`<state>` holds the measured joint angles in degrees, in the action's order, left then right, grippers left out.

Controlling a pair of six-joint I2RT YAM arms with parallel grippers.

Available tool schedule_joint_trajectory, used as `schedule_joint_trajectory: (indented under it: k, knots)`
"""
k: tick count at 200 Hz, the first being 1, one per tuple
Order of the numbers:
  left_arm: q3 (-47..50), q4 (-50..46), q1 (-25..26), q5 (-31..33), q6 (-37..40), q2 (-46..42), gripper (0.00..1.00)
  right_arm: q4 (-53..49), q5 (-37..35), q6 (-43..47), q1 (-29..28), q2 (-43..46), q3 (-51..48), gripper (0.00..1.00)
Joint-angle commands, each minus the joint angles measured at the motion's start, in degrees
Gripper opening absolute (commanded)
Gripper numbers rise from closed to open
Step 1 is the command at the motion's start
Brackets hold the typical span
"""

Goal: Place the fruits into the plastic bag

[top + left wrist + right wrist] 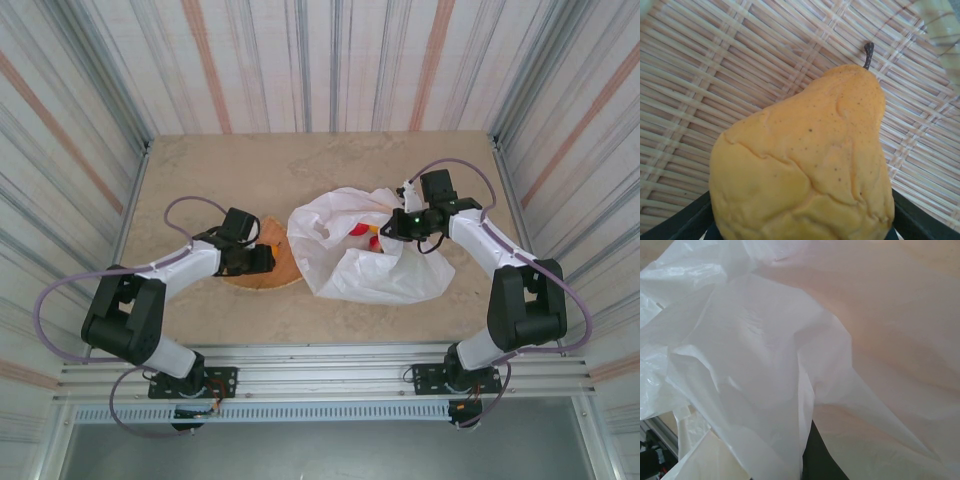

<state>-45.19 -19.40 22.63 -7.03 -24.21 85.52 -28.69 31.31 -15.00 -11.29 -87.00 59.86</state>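
Observation:
A yellow-orange pear (pixel 805 165) with a dark stem sits between the dark fingers (pixel 680 222) of my left gripper (pixel 262 258), which is shut on it just above the woven tan plate (pixel 715 75). Its skin is dented and creased. The white plastic bag (pixel 375 270) lies crumpled at the table's middle. A red fruit (pixel 361 230) and a yellow one (pixel 375 243) show in its open mouth. My right gripper (pixel 392 224) is shut on the bag's upper right rim, and a fold of the bag (pixel 765 340) is pinched against its dark finger (pixel 815 460).
The plate (pixel 285 272) lies just left of the bag and touches its edge. Striped walls enclose the table (pixel 230 170) on three sides. The arm bases stand on a rail along the near edge.

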Motion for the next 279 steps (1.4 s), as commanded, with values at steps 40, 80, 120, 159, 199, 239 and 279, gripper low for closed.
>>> schedule_joint_trajectory:
  k: [40,80,120,159,199,239,279]
  knots:
    - [1.74,-0.64,0.31,3.84,0.12,-7.55,0.63,-0.05,-0.43,-1.52,-0.67,-0.69,-0.25,0.05]
    - [2.21,-0.48,0.39,1.74,0.03,-13.83,0.61,0.28,-0.39,-1.78,-0.75,-1.02,-0.34,0.06]
    - [1.86,0.14,3.64,0.00,0.74,-17.95,0.59,0.46,-0.44,-1.92,-1.10,-1.19,-0.12,0.06]
    - [2.84,-0.59,10.36,0.79,2.09,-20.25,0.58,0.30,-0.63,-1.78,-1.10,-1.26,-0.26,0.06]
    - [4.82,-0.17,15.05,1.47,3.85,-22.43,0.58,0.90,-0.28,-2.04,-1.10,-1.76,-0.21,0.06]
    - [1.58,0.58,15.80,-0.66,4.55,-17.02,0.59,0.97,-0.25,-2.22,-1.88,-2.38,0.69,0.06]
    - [-4.21,0.85,18.76,-0.45,6.98,-9.04,0.59,0.47,-0.74,-2.14,-2.04,-1.51,0.10,0.06]
